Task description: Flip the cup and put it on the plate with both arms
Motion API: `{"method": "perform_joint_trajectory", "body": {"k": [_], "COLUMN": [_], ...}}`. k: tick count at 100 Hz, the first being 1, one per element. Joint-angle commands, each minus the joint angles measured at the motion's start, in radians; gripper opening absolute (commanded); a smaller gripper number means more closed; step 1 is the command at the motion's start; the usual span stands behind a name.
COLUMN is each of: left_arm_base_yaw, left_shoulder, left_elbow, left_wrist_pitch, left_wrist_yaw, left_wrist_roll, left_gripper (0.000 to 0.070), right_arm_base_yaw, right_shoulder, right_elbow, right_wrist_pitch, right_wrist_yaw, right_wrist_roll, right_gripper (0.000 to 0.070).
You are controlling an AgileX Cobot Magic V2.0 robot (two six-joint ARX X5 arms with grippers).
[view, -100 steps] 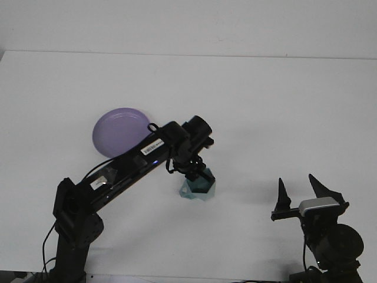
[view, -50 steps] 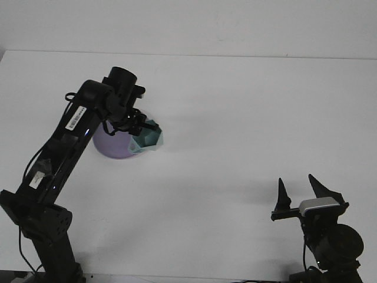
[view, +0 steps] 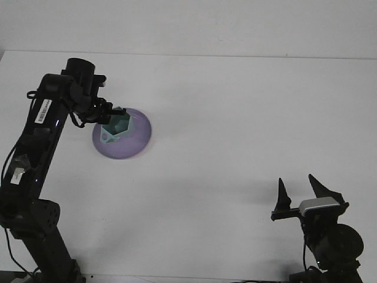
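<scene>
A teal faceted cup [view: 116, 127] hangs over the left part of the purple plate [view: 136, 140], mouth facing up. My left gripper [view: 108, 118] is shut on the cup's upper edge, its arm reaching in from the left. Whether the cup touches the plate I cannot tell. My right gripper [view: 300, 190] stands open near the bottom right corner, far from the plate, with nothing between its fingers.
The white table [view: 235, 118] runs to a back edge near the top of the view. The left arm's base and links [view: 29, 177] rise along the left side.
The left arm has carried the cup from the table's middle up and left, now over the plate. The right gripper has not moved.
</scene>
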Motion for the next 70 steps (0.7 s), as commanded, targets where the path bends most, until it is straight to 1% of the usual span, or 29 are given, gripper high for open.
{"method": "perform_joint_trajectory", "body": {"k": [1,39,63,67,70], "left_arm_base_yaw": [0.013,0.034,0.034,0.034,0.034], "left_shoulder": [0.026,0.18,0.216,0.216,0.216], "left_elbow": [0.025,0.025,0.025,0.025,0.025], "left_wrist_pitch": [-0.011,0.003,0.041,0.045,0.046], "left_wrist_yaw": [-0.006,-0.006,-0.006,-0.006,0.002], "left_wrist_roll": [0.012,0.005,0.006,0.01,0.01], "left_gripper": [0.0016,0.0015,0.0015,0.0026,0.0067], "right_arm_base_yaw": [0.0,0.0,0.0,0.0,0.0], "right_shoulder": [0.003,0.003,0.003,0.003,0.003], "right_elbow": [0.006,0.006,0.006,0.006,0.006], "right_wrist_pitch": [0.009,0.008,0.008,0.008,0.008], "right_wrist_yaw": [0.003,0.003,0.003,0.003,0.003], "right_wrist_roll": [0.015,0.015,0.015,0.015,0.015], "right_gripper": [0.0535,0.0535,0.0535,0.0535,0.0535]}}
